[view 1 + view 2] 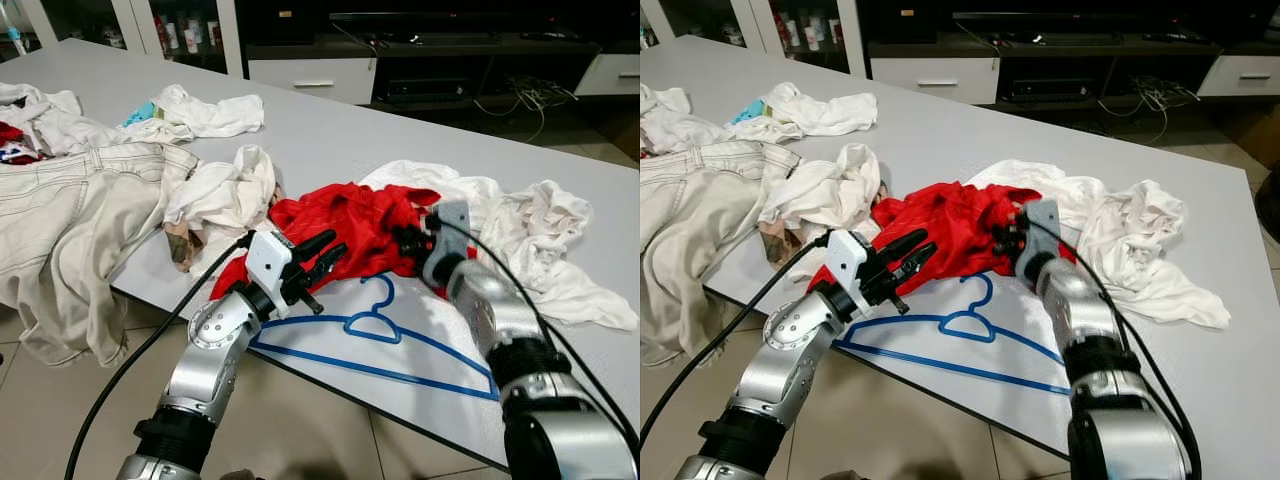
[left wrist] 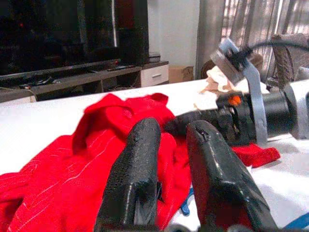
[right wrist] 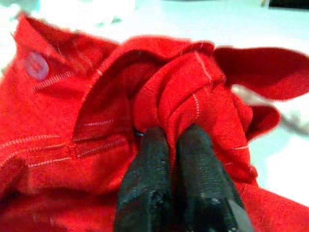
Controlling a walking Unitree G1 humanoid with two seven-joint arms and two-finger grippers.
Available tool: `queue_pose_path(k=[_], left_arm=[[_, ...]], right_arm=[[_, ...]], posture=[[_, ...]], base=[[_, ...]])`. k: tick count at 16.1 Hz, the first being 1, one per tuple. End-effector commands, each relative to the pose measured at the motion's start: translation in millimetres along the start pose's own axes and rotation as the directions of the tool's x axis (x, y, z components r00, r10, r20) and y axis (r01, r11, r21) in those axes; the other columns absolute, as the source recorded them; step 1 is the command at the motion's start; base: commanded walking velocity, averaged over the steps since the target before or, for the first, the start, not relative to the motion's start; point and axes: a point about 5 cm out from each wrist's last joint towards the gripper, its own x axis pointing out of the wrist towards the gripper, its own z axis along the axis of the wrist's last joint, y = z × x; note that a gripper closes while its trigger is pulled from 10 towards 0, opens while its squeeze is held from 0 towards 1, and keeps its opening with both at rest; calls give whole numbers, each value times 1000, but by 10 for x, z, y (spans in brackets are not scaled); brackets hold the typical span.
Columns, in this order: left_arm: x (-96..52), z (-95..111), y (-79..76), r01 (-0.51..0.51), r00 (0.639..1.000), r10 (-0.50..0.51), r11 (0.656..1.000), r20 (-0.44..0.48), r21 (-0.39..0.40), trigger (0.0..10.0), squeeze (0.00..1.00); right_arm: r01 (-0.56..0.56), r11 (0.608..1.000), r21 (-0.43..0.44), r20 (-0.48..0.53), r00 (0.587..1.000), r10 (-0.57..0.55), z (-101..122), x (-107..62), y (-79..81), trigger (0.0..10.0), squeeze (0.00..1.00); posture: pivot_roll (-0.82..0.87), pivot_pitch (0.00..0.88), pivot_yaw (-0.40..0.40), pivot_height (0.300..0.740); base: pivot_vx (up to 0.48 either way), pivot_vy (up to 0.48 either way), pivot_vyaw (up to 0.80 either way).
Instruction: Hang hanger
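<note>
A blue wire hanger (image 1: 372,322) lies flat on the white table (image 1: 420,380) near its front edge, its hook just in front of a crumpled red shirt (image 1: 345,222). My right gripper (image 3: 171,140) is shut on a fold of the red shirt near its collar, at the shirt's right side (image 1: 408,242). My left gripper (image 1: 330,250) hovers open just above the hanger's left arm, at the shirt's left edge, with nothing between its fingers (image 2: 140,159). The red shirt (image 2: 72,169) lies right ahead of them.
A pile of white garments (image 1: 520,235) lies right of the red shirt, and more white cloth (image 1: 225,190) to its left. Beige jeans (image 1: 70,230) hang over the table's front edge, at the left. A dark TV cabinet (image 1: 420,60) stands behind. Tiled floor (image 1: 300,430) lies below the front edge.
</note>
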Motion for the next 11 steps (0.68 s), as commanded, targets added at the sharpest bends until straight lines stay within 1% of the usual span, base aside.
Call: queue_pose_path(k=[1, 5, 6, 10, 11], left_arm=[[28, 15, 11, 6, 1000, -6, 1000, -1, 18, 10000, 0], [25, 10, 0, 0, 1000, 0, 1000, 2, 19, 10000, 0], [25, 10, 2, 0, 1000, 0, 1000, 2, 19, 10000, 0], [29, 12, 6, -4, 1000, 4, 1000, 5, 21, 10000, 0], [32, 14, 4, -3, 1000, 3, 1000, 6, 22, 10000, 0]], right_arm=[[9, 1000, 22, 28, 1000, -10, 118, 29, -21, 0, 0], [2, 998, 61, 84, 996, -8, 369, 102, 0, 0, 0], [1, 998, 64, 89, 996, -6, 385, 107, 4, 0, 0], [-14, 998, 59, 161, 987, 4, 663, 179, 65, 0, 0], [-13, 998, 54, 186, 983, 2, 761, 197, 77, 0, 0]], posture=[[-12, 0, -21, 740], [-1, 0, -28, 740], [-1, 0, -28, 740], [2, 0, -27, 740], [2, 0, -27, 740]], base=[[0, 0, 0], [0, 0, 0], [0, 0, 0], [0, 0, 0], [0, 0, 0]])
